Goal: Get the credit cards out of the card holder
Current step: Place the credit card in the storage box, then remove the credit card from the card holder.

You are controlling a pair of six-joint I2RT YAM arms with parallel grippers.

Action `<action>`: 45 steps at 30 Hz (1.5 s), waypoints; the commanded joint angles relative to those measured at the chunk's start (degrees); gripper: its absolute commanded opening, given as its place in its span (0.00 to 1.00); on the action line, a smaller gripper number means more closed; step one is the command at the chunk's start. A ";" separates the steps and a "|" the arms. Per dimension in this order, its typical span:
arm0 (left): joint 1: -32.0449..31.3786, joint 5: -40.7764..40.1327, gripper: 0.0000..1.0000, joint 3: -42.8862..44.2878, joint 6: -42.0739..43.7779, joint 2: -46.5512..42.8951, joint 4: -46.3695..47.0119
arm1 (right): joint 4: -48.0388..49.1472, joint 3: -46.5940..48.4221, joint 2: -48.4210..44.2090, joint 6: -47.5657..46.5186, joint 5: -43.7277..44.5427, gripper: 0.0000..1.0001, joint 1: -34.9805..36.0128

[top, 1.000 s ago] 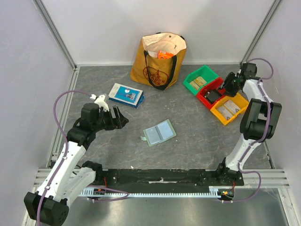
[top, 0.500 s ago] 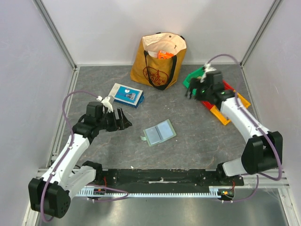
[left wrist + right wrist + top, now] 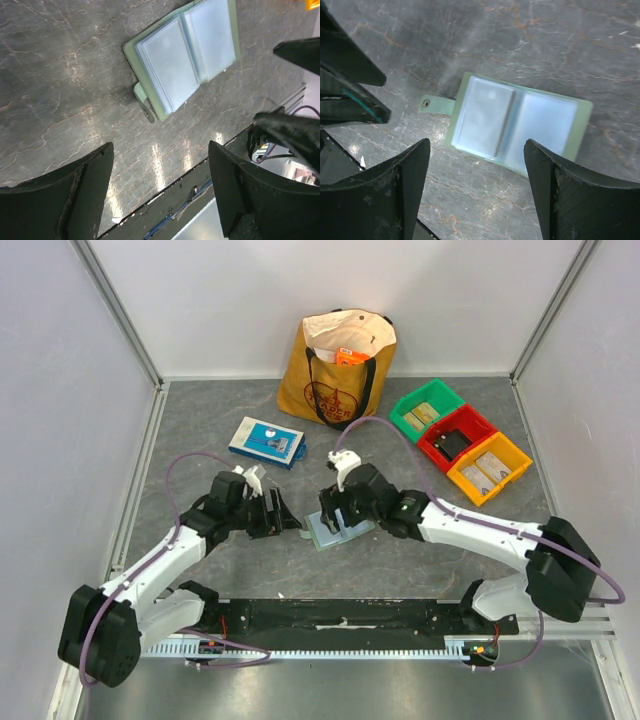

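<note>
At near edge: 2 arm bases bolted on black rail (image 3: 340,612). Just beyond, both arms bent inward over mid surface (image 3: 200,420), tips nearly nose to nose.

Left pincer (image 3: 160,147): spread wide open, grips nothing, hangs low just left of card holder (image 3: 186,52), apart from it.

Right pincer (image 3: 476,145): also spread wide, empty, hangs right above card holder, hides part of it in top view. No contact w/ it seen in wrist view.

Card holder: lies flat on surface, opened like a booklet, pale green cover down, 2 bluish clear pockets up, small snap tab sticking out toward left pincer. Can't tell what sits inside pockets.

Farther back, left: blue-and-white box (image 3: 267,440), flat on surface.

Farther back, right: 3 bins in a diagonal row, side by side: yellow bin (image 3: 512,453), red bin (image 3: 478,428), green bin (image 3: 440,392). In red bin: black card (image 3: 455,444). Pale items in other 2.

At far wall: tan tote bag (image 3: 335,380), upright, mouth open, orange item inside.
</note>
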 commanded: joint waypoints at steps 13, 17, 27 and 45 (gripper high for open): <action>-11.59 -12.90 0.66 -0.60 -5.01 13.27 9.14 | 6.51 0.44 15.05 -1.76 7.94 0.76 8.52; -12.30 -13.26 0.56 -1.48 -5.01 14.50 9.93 | 6.16 0.44 16.20 -2.02 8.47 0.73 8.79; -12.65 -13.87 0.19 -3.59 -5.19 15.03 11.25 | 5.81 0.88 18.75 -2.11 10.05 0.64 8.96; -12.65 -14.84 0.02 -5.35 -4.49 12.14 8.97 | -3.94 0.88 12.34 0.87 22.44 0.56 0.45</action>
